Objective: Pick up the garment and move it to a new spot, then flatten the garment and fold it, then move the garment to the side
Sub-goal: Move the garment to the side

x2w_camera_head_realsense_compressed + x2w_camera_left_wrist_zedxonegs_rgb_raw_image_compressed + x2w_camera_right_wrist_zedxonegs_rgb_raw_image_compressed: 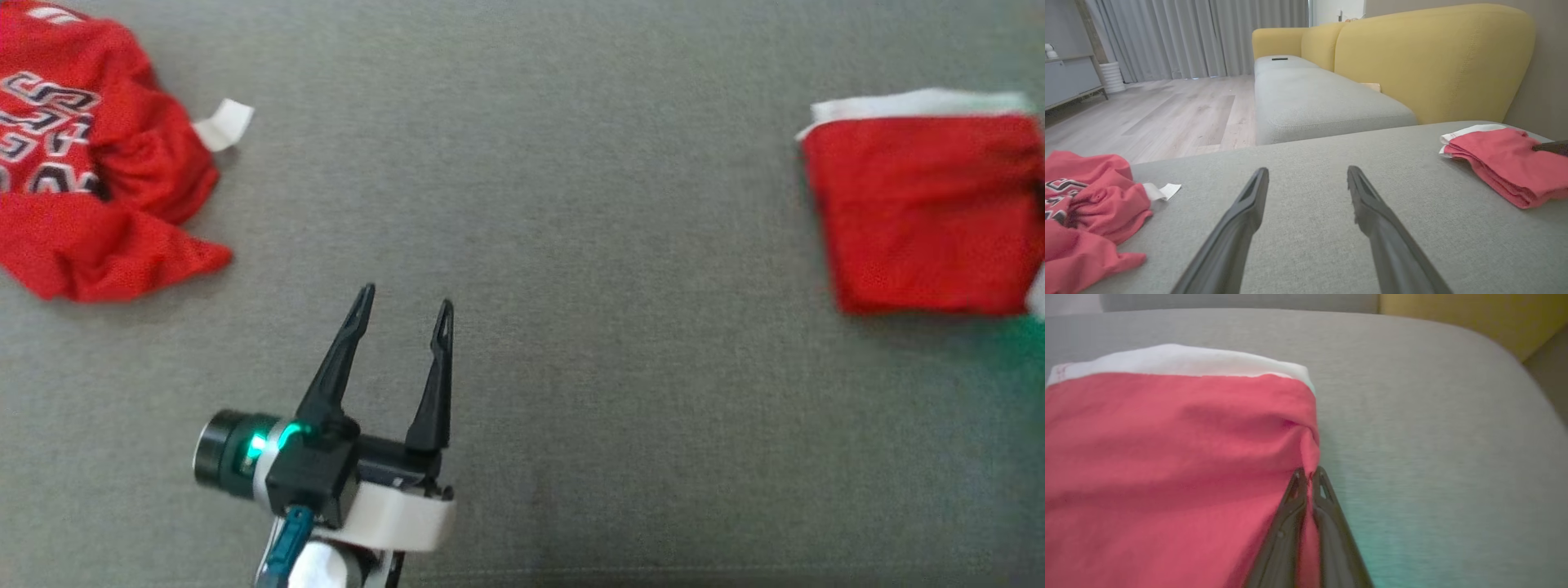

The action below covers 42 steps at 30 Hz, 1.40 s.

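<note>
Off to the left of your left gripper (406,298), well apart from its fingers, lies a crumpled red jersey (90,155). It is bunched in loose folds, with dark-and-white lettering across it and a small white tag (224,122) sticking out on the side nearest the gripper. The left gripper itself hangs released over the bare grey cushion (612,367). Its two long dark fingers are spread and nothing sits between them, and a green light glows at its wrist. Well to the right of that gripper sits the folded red garment (922,212), a neat, roughly square stack of plain red mesh cloth. A white layer (914,102) peeks out along its far edge, and the stacked folds show along its near side in the left wrist view. Further right, your right gripper (1309,473) is clenched on that garment. Its fingertips (1298,477) are pressed together on the garment's right-hand edge, and a thin ridge of red cloth is drawn up between them and puckers just ahead of the tips. The rest of the garment spreads flat on the cushion to the left of these fingers, with bare grey fabric to their right. Beyond the cushion's rounded corner rises a yellow sofa back (1433,61).
</note>
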Motion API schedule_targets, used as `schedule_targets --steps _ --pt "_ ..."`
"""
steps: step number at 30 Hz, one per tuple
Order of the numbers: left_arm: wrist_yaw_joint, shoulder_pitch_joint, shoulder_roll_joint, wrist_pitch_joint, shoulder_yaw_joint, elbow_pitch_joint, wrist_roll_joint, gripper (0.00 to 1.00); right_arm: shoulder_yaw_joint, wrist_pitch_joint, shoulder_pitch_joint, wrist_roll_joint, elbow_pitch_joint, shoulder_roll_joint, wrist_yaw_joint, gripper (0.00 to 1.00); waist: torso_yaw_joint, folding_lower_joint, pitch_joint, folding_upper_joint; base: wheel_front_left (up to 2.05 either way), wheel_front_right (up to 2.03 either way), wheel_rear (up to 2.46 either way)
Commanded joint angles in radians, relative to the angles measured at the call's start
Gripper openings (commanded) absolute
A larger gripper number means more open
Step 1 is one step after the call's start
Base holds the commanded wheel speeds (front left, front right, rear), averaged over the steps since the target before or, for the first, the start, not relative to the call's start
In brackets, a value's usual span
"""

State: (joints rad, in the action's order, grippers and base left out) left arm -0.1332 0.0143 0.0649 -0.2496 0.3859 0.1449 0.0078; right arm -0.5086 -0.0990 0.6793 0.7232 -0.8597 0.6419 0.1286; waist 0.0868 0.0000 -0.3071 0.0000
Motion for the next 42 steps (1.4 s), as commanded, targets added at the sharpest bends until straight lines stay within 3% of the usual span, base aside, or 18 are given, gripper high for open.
schedule_targets --steps 1,7,15,19,20,21,23,27,32,38,42 --pt "-0.002 -0.049 0.009 -0.012 -0.017 0.036 0.009 1.0 -0.01 0.016 0.041 -0.02 0.012 0.069 0.002 0.0 -0.041 0.0 -0.046 0.0 0.0 0.0 0.0" --pt "0.008 -0.111 0.022 -0.012 0.005 0.03 0.012 1.0 -0.007 0.025 0.129 -0.11 -0.01 0.171 0.002 0.0 -0.087 0.0 -0.117 0.0 0.0 0.0 0.0" --pt "0.002 -0.175 0.026 -0.012 0.026 0.036 0.011 1.0 0.049 0.05 0.189 -0.229 -0.039 0.246 0.002 0.0 -0.103 0.0 -0.185 0.0 0.0 0.0 0.0" --pt "-0.002 -0.195 0.032 -0.012 0.033 0.033 0.007 1.0 0.079 0.06 0.197 -0.292 -0.039 0.254 0.002 0.0 -0.102 0.0 -0.2 0.0 0.0 0.0 0.0" --pt "-0.002 -0.199 0.033 -0.012 0.035 0.03 0.005 1.0 0.093 0.073 0.202 -0.321 -0.042 0.256 0.002 0.39 -0.1 0.0 -0.2 0.0 0.0 0.0 0.0" --pt "-0.003 -0.203 0.033 -0.012 0.035 0.025 0.003 1.0 0.108 0.089 0.206 -0.35 -0.045 0.251 0.002 1.0 -0.096 0.0 -0.196 0.0 0.0 0.0 0.0" --pt "-0.005 -0.204 0.034 -0.012 0.033 0.021 0.0 1.0 0.123 0.104 0.207 -0.378 -0.046 0.241 0.002 1.0 -0.094 0.0 -0.189 0.0 0.0 0.0 0.0" --pt "-0.018 -0.187 0.037 -0.012 0.019 0.006 -0.015 1.0 0.196 0.195 0.184 -0.48 -0.022 0.156 0.002 1.0 -0.082 0.0 -0.127 0.0 0.0 0.0 0.0" --pt "-0.046 -0.115 0.048 -0.012 -0.012 -0.016 -0.027 1.0 0.251 0.325 0.061 -0.553 0.083 -0.055 0.002 1.0 -0.082 0.0 -0.005 0.0 0.0 0.0 0.0" --pt "-0.06 0.006 0.034 -0.012 -0.071 -0.027 -0.089 1.0 0.267 0.359 -0.156 -0.605 0.24 -0.287 0.002 1.0 -0.091 0.0 0.158 0.0 0.0 0.0 0.0" --pt "-0.046 0.085 0.022 -0.012 -0.125 -0.042 -0.12 1.0 0.258 0.36 -0.314 -0.614 0.387 -0.391 0.002 1.0 -0.09 0.0 0.251 0.0 0.0 0.0 0.0"
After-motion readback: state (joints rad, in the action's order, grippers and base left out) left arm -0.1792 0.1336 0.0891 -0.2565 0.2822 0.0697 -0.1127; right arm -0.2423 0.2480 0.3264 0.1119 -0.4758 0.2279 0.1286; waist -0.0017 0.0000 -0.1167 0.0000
